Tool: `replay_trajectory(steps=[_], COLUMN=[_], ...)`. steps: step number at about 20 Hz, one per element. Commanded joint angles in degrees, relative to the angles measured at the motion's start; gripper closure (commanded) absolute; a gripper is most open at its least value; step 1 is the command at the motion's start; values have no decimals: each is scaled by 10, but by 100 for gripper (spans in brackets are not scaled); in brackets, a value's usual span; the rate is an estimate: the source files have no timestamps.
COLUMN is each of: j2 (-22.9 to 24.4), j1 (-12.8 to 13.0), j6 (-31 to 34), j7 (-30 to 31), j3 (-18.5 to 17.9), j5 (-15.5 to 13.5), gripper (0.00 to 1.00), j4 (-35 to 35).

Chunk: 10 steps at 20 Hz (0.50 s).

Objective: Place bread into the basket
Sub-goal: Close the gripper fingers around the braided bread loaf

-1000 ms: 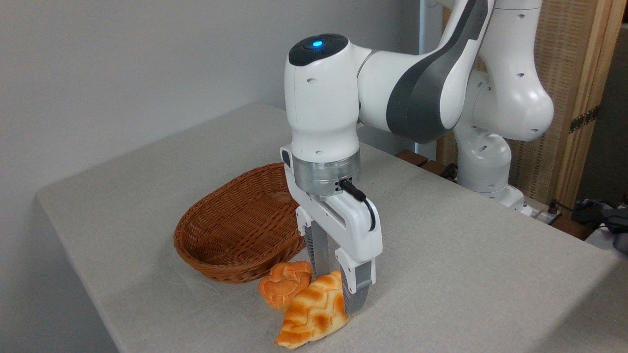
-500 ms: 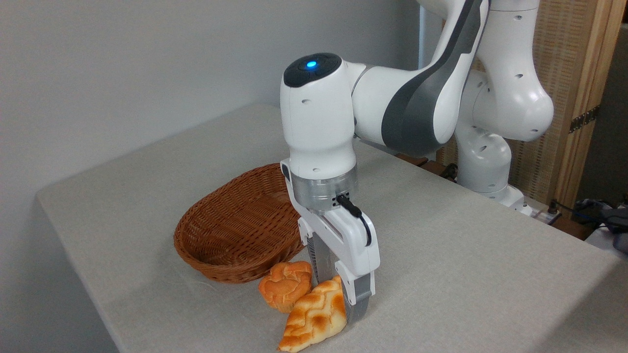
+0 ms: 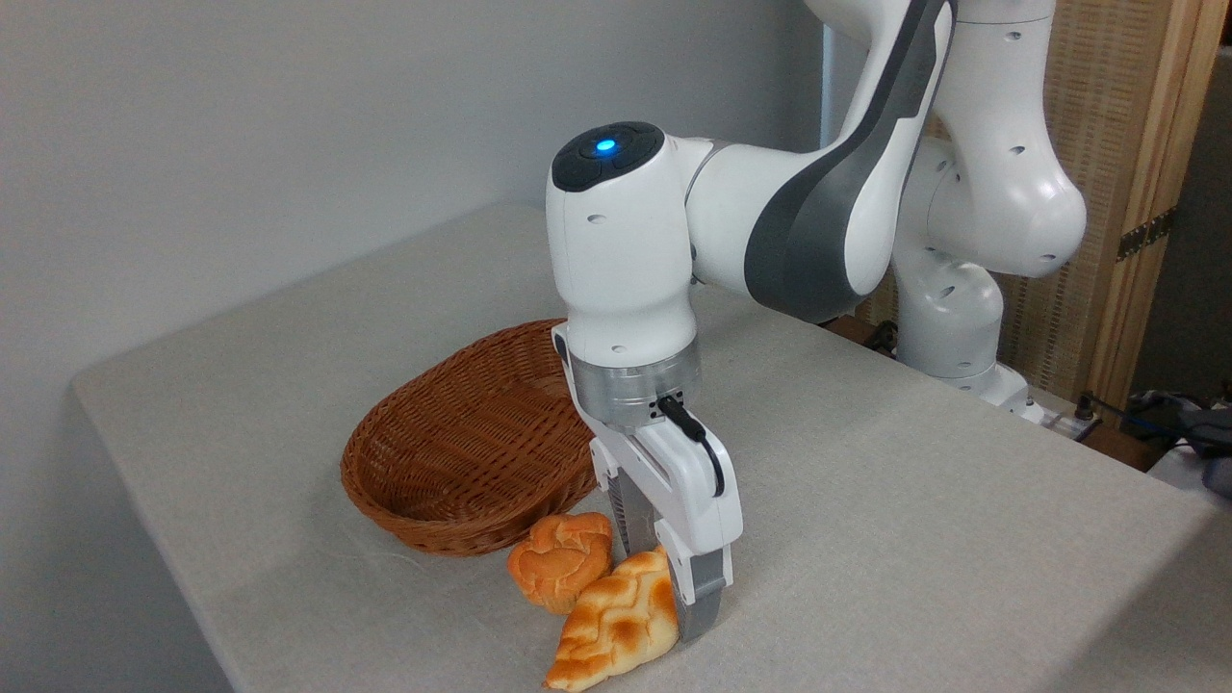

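A: Bread (image 3: 613, 623) is lying on the tabletop (image 3: 914, 539) near the front edge, outside the basket (image 3: 462, 452). Long axis is running diagonally: one pointed end is aiming at the lower left toward the camera, the other is pointing up and right, tucked between the fingers.

B: And the hand (image 3: 664, 587)?

A: It is coming straight down from above, fingers straddling the loaf's upper right end. The near finger (image 3: 701, 587) is sitting against the loaf's right side; the far one is showing behind it. Whether it is actually gripping, I cannot tell.

B: Neighbours?

A: A small round bun (image 3: 560, 560) is sitting just beside the loaf at its upper left, apparently touching. The basket is standing just behind the bun, its oval lying lengthwise toward the back. The white arm (image 3: 818, 221) is reaching in from the right.
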<state>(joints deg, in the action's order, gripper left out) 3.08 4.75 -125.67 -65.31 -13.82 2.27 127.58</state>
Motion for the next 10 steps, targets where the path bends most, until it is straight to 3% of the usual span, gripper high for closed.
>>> replay_trajectory(steps=[1, 5, 10], j2=[2, 2, 6], j1=[2, 3, 2], j6=[-13, -13, -12], j7=[-10, -10, -10], j3=[-5, -5, -5], j5=[11, 11, 11], gripper=[51, 52, 66], j4=[2, 1, 1])
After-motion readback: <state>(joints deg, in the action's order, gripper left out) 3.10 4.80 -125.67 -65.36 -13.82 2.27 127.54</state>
